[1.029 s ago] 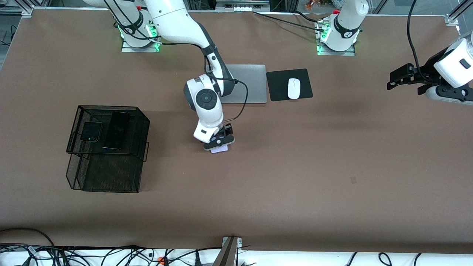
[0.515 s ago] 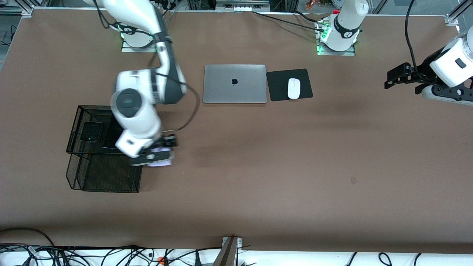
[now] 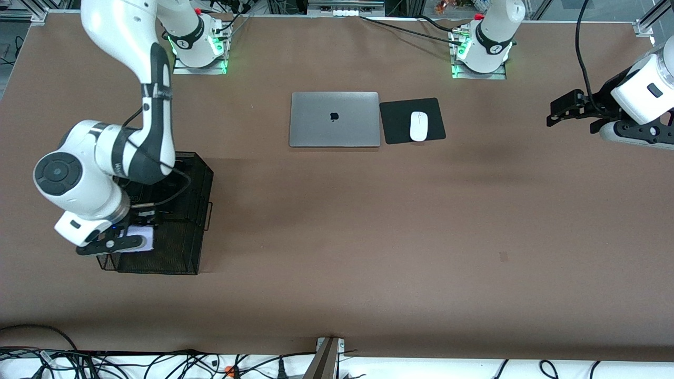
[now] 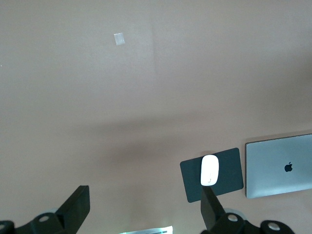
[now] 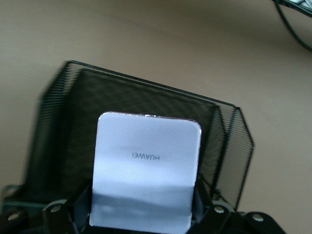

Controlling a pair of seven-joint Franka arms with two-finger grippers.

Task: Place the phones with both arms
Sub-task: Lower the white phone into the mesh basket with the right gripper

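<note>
My right gripper is shut on the small pale lavender-white phone and holds it over the lower, front-camera-side tier of a black mesh rack. In the right wrist view the phone stands flat between the fingers, with the rack's mesh under it. The two black phones lie on the rack's upper tier, mostly hidden by the right arm. My left gripper is open and empty, in the air over the left arm's end of the table, waiting; it also shows in the left wrist view.
A shut silver laptop lies near the bases, with a white mouse on a black pad beside it. They also show in the left wrist view: laptop, mouse.
My right arm has swung from the table's middle toward its own end, carrying the lavender phone to over the mesh rack. The left arm has barely moved.
</note>
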